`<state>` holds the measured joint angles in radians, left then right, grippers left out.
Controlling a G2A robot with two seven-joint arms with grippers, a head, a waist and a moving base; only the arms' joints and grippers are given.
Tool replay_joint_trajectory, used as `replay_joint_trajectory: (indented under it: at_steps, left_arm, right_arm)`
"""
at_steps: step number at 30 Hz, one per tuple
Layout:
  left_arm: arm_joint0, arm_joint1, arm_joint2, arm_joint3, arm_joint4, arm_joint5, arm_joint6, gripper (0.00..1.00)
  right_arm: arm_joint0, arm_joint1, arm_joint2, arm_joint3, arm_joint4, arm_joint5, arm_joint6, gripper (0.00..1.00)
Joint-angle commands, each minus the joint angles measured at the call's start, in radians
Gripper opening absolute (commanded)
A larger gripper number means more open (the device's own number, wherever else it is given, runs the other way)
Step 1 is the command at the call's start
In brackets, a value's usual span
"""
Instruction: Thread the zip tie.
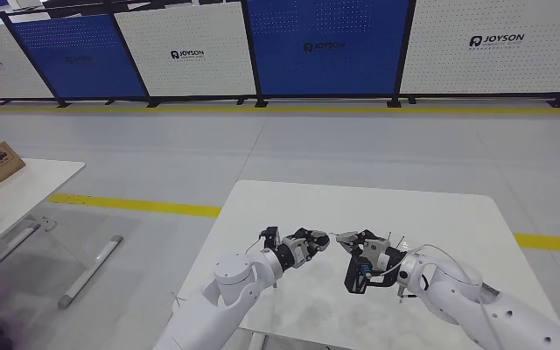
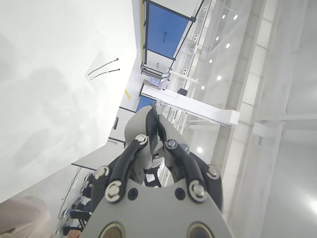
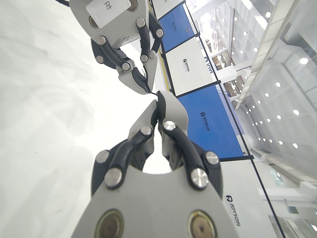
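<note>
Closest in, the right claw [image 3: 158, 99] is pinched narrow, its pads closed on one end of the zip tie [image 3: 153, 92]. The tie bridges the small gap to the left claw [image 3: 146, 87], which is likewise shut on the other end just beyond. Both hang tip to tip above the worktop [image 3: 37, 105], with the tie clear of the surface. I judge the threading to be at the feed-in, though which end carries the head is too small to tell. To do it well, hold one claw fixed as anchor, square the tail to the slot, and push in small steps along the strap's own line. Any twist would likely buckle the thin strap. Farther off, two black ties [image 2: 106, 65] stand upright in a clear holder on the worktop.
</note>
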<state>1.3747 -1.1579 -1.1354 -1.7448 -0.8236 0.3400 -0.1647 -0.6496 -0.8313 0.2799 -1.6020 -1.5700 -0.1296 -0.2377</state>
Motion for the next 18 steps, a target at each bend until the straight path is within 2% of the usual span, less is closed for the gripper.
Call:
replay_joint_trajectory:
  at_steps: [1, 8, 9, 11, 12, 13, 18]
  left_arm:
    - [0.000, 0.000, -0.002, -0.001, 0.002, 0.000, 0.007, 0.00]
    - [0.005, 0.000, -0.001, -0.006, 0.023, 0.000, 0.014, 0.00]
    - [0.006, 0.001, -0.001, -0.007, 0.026, 0.000, 0.013, 0.00]
    - [0.008, 0.001, -0.002, -0.007, 0.028, 0.000, 0.011, 0.00]
    - [0.008, 0.001, -0.002, -0.007, 0.030, 0.000, 0.010, 0.00]
    - [0.009, 0.001, -0.002, -0.007, 0.032, 0.000, 0.009, 0.00]
    - [0.011, 0.002, -0.001, -0.007, 0.039, 0.000, 0.007, 0.00]
  right_arm:
    - [0.000, 0.000, 0.000, 0.000, 0.000, 0.000, 0.000, 0.00]
    - [-0.032, -0.002, 0.042, -0.010, 0.000, -0.021, 0.000, 0.00]
    - [-0.035, -0.002, 0.047, -0.011, 0.000, -0.029, 0.000, 0.27]
    - [-0.040, -0.001, 0.058, -0.013, 0.000, -0.042, 0.002, 0.55]
    - [-0.045, -0.001, 0.064, -0.014, 0.000, -0.049, 0.003, 0.91]
    - [-0.048, -0.001, 0.069, -0.015, 0.000, -0.055, 0.003, 1.00]
    - [-0.059, 0.001, 0.089, -0.018, 0.000, -0.094, 0.008, 1.00]
